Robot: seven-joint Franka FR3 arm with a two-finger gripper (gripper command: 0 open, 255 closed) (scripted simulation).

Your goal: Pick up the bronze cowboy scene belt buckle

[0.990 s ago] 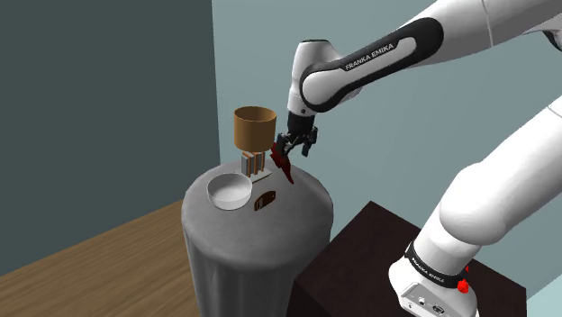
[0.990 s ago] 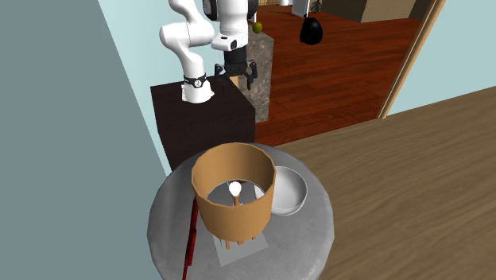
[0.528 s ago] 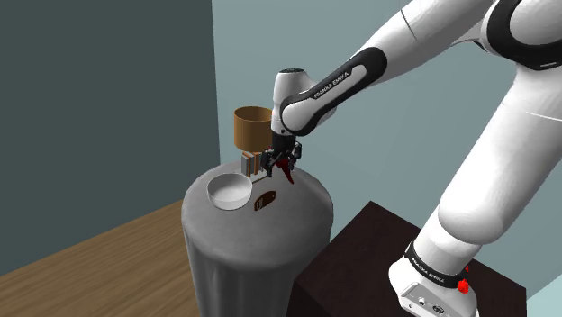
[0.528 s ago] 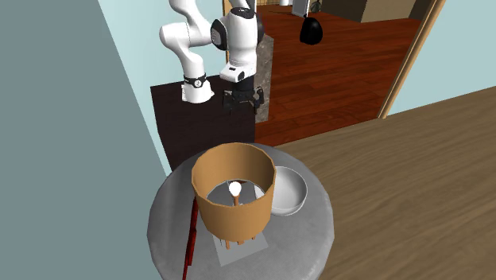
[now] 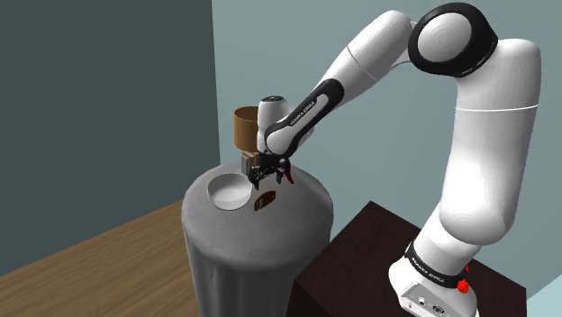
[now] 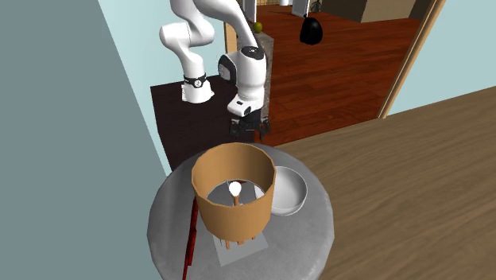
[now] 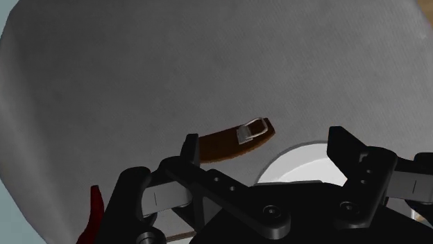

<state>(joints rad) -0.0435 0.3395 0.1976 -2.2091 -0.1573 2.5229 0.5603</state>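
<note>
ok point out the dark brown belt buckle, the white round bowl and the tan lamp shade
dark brown belt buckle [image 7: 223,144], wrist view, its brown body
white round bowl [image 5: 228,192], shoulder view, its inner hollow
tan lamp shade [image 6: 235,216], second exterior view, its outer front wall

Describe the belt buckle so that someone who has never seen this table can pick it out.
Find the round grey-draped table with the brown-shaded lamp on it. Just to the shoulder view's right of the white bowl lies the belt buckle. It is the only flat, dark brown strip there, with a small silvery clasp at one end.
</note>
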